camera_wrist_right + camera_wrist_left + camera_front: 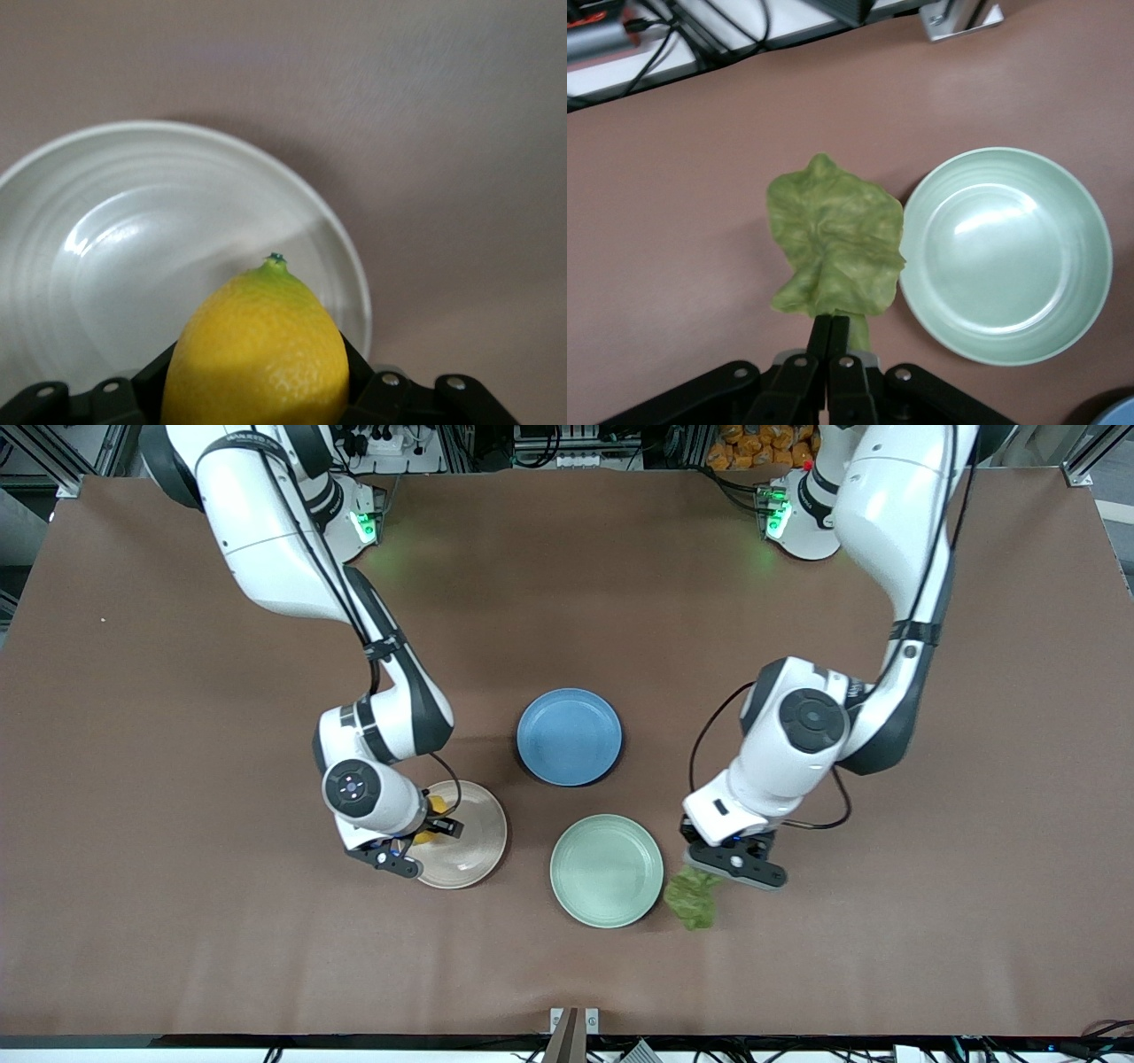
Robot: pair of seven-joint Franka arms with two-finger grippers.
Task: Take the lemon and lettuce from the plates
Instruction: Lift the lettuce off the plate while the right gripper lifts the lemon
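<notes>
My right gripper (425, 831) is shut on the lemon (432, 817), a yellow oval fruit, and holds it over the beige-pink plate (474, 841). In the right wrist view the lemon (257, 345) fills the jaws above the empty plate (133, 257). My left gripper (722, 868) is shut on the stem end of the lettuce (694, 896), a wrinkled green leaf. The leaf is off the mint green plate (607, 871), over the table beside its rim, toward the left arm's end. The left wrist view shows the lettuce (837, 239), my left gripper (836, 329) and the empty mint plate (1005, 257).
An empty blue plate (569, 736) sits farther from the front camera, between the two arms. Its edge shows in the left wrist view (1116, 412). Brown table (177, 921) surface lies around the plates. A metal bracket (574, 1023) stands at the table's front edge.
</notes>
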